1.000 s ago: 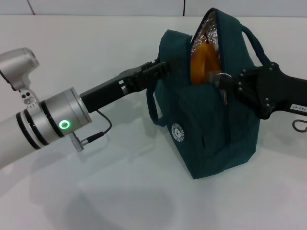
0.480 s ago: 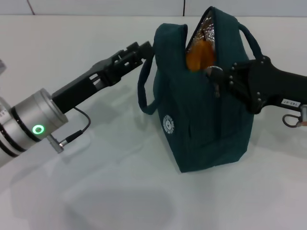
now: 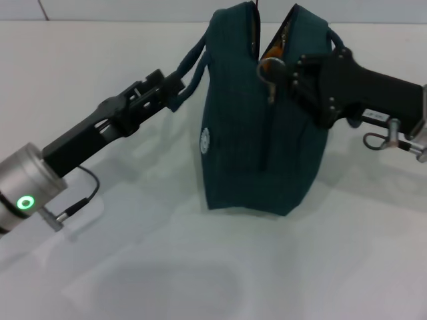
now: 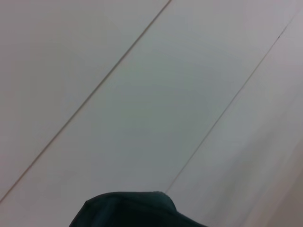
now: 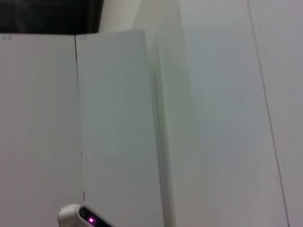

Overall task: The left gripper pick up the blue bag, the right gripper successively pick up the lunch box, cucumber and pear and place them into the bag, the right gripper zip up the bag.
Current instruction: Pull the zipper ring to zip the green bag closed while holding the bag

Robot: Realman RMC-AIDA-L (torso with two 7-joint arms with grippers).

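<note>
My left claw clamps a handle of the blue bag, which stands upright on the desk. My right claw pinches its zipper pull at the top; a sliver of orange pear shows.

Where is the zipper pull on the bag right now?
In the head view, the ring zipper pull hangs near the top of the blue bag, beside its narrow opening, right at the right gripper.

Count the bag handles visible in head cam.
2. One handle loops off the blue bag on its left side, held at the left gripper. The other handle arcs over the top right, partly hidden behind the right gripper.
</note>
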